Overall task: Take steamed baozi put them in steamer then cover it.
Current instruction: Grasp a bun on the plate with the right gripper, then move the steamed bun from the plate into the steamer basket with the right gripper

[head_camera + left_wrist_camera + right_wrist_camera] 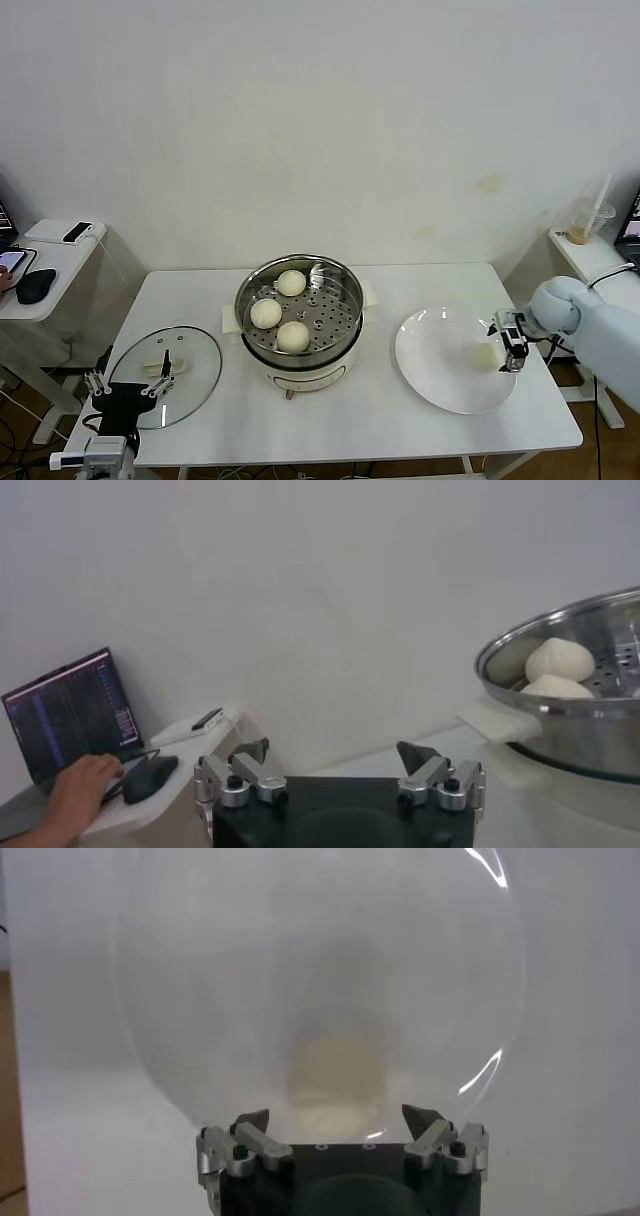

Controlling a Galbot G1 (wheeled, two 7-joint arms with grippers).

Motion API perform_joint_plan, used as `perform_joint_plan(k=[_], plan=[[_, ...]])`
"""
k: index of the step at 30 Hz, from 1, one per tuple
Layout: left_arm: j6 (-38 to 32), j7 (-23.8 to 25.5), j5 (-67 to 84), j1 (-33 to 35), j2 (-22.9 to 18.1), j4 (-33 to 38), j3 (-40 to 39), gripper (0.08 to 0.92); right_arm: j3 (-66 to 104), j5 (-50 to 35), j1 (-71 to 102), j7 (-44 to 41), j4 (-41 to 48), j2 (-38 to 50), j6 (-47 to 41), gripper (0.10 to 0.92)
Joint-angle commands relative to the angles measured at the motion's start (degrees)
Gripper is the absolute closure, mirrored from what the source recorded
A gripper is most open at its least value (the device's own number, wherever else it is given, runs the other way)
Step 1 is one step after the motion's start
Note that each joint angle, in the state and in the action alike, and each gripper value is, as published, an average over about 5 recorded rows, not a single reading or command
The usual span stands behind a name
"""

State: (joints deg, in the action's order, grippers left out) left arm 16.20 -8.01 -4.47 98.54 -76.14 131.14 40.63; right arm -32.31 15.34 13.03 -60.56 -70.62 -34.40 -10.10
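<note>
Reaching over the plate (440, 375), right gripper (508, 343) hangs just beside the last baozi (485, 355).

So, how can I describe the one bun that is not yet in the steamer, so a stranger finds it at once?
Start at the steel steamer in the middle of the white table, then go to the white plate on its right. The bun lies alone on that plate, just before the open right hand; the other three sit inside the steamer.

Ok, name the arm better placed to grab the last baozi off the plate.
Right. Its open claw hangs at the white plate beside the remaining baozi. The left claw sits across the steamer, over the glass cover.
</note>
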Motion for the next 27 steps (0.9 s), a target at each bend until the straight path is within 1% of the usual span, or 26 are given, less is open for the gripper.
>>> perform_joint_plan(k=[1,6,17,22,27], plan=[[0.11,0.05,0.08,0.03,-0.08,-0.07,-0.11,0.177,1.06,0.91,1.13,0.53,2.38,-2.57,-0.04,0.21],[0.1,0.05,0.05,0.01,-0.14,-0.08,-0.17,0.177,0.91,1.07,1.27,0.31,2.55,-2.7,-0.19,0.247],[0.12,-0.03,0.01,-0.12,-0.11,-0.11,-0.32,0.177,0.6,0.48,-0.04,-0.83,2.16,-2.45,-0.7,0.394],[0.18,-0.04,0.02,-0.09,-0.04,0.22,-0.28,0.177,-1.78,-1.76,-3.98,-1.72,-0.07,-0.75,-1.49,0.413],[0.19,-0.05,0.13,-0.23,0.06,0.43,-0.31,0.177,-8.79,-7.32,-12.95,-2.57,-5.66,2.34,-3.66,0.414]])
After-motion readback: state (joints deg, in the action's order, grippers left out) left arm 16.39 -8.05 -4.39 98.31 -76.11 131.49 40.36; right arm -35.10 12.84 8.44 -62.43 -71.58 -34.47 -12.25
